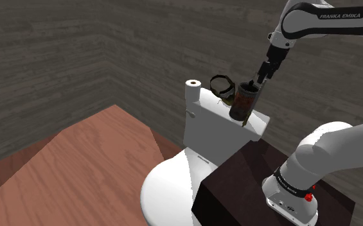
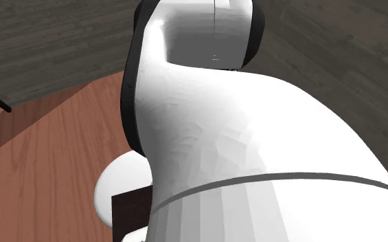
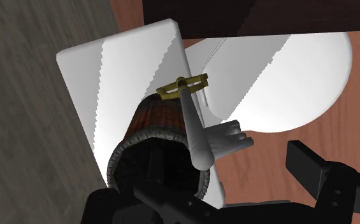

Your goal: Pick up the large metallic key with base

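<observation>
— Dark plank walls and a reddish wood floor surround a white toilet. What sits on its white tank?

— A small white roll stands at the shoulder view's left end. Next comes a dark olive-green looped thing. After that is a dark reddish-brown round container with a grey rim, and past it a large grey metallic key with a brass-coloured loop at one end and teeth near the other.

— Anything in the container?

— Its inside is dark (I cannot tell what, if anything, it holds). The key is outside it, just beside its wall and over the tank lid, on the side away from the roll.

— And the black hand?

— It hangs just above the container's mouth on the white arm. In the wrist view its fingers stand well apart and clasp nothing.
</observation>
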You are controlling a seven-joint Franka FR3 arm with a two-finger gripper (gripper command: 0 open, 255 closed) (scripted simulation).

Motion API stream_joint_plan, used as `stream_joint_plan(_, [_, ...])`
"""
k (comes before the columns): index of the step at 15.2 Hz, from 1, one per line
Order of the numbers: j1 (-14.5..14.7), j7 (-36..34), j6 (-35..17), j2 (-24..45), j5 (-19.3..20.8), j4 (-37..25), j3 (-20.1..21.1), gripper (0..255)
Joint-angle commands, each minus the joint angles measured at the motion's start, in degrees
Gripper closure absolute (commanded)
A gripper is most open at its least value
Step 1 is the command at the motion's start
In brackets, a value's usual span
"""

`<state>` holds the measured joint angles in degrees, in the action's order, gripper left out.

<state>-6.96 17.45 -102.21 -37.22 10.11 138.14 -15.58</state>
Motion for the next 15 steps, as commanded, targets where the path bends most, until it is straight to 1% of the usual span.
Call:
stream_joint_plan(1, [-0.1,0.0,-2.0,0.1,0.2,1.8,-0.3,0])
stream_joint_plan(3, [-0.1,0.0,-2.0,0.1,0.2,1.8,-0.3,0])
stream_joint_plan(4, [-0.1,0.0,-1.8,0.0,0.2,1.8,-0.3,255])
stream_joint_plan(13, [-0.1,0.0,-2.0,0.1,0.2,1.8,-0.3,255])
stream_joint_plan(15, [0.0,0.0,-0.5,0.1,0.1,0.3,-0.1,255])
